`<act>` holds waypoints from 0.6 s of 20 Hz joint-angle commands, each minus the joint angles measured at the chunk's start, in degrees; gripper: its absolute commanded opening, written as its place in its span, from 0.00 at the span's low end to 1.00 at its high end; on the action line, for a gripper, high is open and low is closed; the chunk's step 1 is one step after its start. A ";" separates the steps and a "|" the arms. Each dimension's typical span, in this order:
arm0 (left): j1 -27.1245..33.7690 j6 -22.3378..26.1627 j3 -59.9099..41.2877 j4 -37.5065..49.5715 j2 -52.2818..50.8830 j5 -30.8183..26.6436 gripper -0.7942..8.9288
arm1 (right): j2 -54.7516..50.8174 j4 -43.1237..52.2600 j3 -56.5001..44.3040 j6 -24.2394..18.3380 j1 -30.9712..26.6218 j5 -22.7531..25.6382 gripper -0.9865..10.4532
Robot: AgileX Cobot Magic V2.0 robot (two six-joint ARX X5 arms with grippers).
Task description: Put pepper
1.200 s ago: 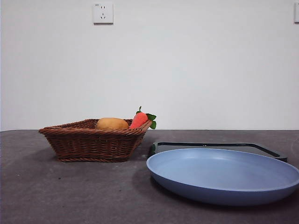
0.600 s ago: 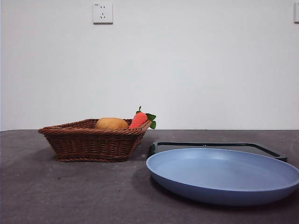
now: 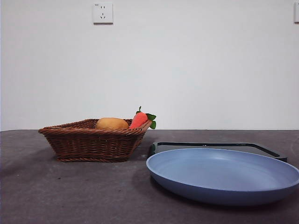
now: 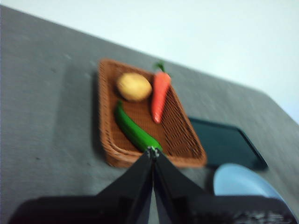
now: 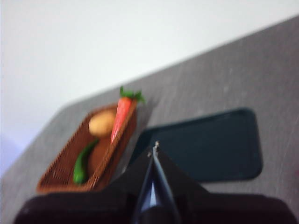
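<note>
The green pepper (image 4: 134, 130) lies inside the brown wicker basket (image 4: 106, 148), beside a tan potato (image 4: 133, 87) and an orange carrot (image 4: 160, 95). In the right wrist view the pepper (image 5: 83, 163) shows in the same basket (image 5: 56, 182). The front view hides the pepper behind the basket (image 3: 93, 142) wall. A blue plate (image 3: 224, 175) sits near on the right. My left gripper (image 4: 152, 152) is shut, high above the table, short of the basket. Well above the table, short of the dark tray (image 5: 210, 149), my right gripper (image 5: 155, 148) is shut too. Neither holds anything.
A dark rectangular tray (image 3: 219, 146) lies behind the blue plate. In the front view the potato (image 3: 112, 123) and carrot (image 3: 140, 119) rise above the basket's rim. A white wall with a socket (image 3: 103, 13) stands behind the grey table.
</note>
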 commanded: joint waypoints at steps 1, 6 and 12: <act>0.17 6.93 4.55 -3.10 3.82 3.98 0.09 | 4.59 -8.52 8.20 -7.43 0.55 -1.44 0.09; 0.09 13.44 11.26 -10.75 10.82 10.01 0.09 | 12.98 -25.22 20.52 -16.46 1.49 -1.40 0.09; 0.07 18.58 16.50 -20.35 16.85 14.47 0.09 | 19.85 -40.79 28.65 -24.48 1.62 -1.36 0.09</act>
